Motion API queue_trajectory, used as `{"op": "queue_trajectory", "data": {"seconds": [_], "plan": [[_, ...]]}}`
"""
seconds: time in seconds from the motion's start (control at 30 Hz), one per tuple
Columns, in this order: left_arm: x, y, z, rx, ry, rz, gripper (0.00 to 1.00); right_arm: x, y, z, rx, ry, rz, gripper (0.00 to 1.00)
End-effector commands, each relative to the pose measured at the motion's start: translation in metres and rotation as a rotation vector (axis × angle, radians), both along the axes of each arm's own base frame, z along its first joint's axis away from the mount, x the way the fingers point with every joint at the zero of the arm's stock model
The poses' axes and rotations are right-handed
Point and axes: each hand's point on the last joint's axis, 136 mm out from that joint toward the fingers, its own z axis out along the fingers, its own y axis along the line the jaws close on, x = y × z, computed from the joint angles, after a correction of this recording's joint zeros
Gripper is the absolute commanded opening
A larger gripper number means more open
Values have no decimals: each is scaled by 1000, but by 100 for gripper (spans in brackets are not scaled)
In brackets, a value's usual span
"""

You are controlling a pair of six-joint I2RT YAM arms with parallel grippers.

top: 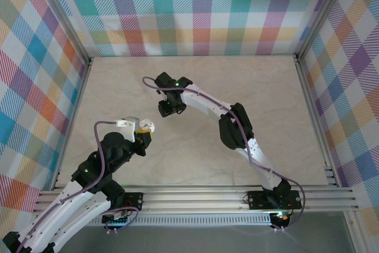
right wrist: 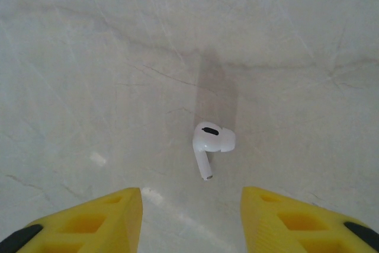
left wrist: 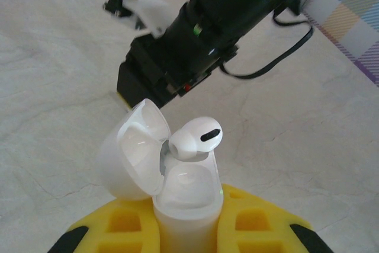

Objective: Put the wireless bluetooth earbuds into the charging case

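My left gripper [top: 144, 131] is shut on a white charging case [left wrist: 188, 202], held upright between its yellow fingers [left wrist: 127, 220]. The case's lid [left wrist: 127, 152] is flipped open to the left. One white earbud [left wrist: 195, 137] sits tilted in the case's mouth, its head sticking out above the rim. A second white earbud [right wrist: 211, 141] lies on the table, stem pointing toward me. My right gripper [right wrist: 191, 220] hovers over it, open, its yellow fingertips [right wrist: 112, 217] spread to either side and short of the bud, touching nothing.
The right arm's black wrist [left wrist: 201, 22] hangs just beyond the held case, and the two grippers [top: 169, 108] are close together at mid-table. The pale marbled tabletop [top: 266, 99] is ringed by an aluminium frame and checked fabric walls.
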Motion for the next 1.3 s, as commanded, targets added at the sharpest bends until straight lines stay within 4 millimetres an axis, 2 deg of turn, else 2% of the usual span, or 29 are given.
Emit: {"op": "queue_trajectory", "data": {"seconds": [0.0, 0.47, 0.9, 1.07, 1.27], "plan": [[-1, 3, 15, -30, -18, 10, 0, 3, -7, -7, -60, -18, 40, 49], [4, -4, 11, -47, 0, 3, 0, 9, 12, -10, -27, -91, 216, 52], [5, -5, 8, -43, 8, 3, 0, 8, 27, -30, 6, -91, 325, 52], [4, -4, 7, -38, 10, 6, 0, 6, 23, -37, -12, -75, 323, 49], [5, -4, 6, -40, 8, 5, 0, 2, 13, -41, -58, -56, 314, 40]]}}
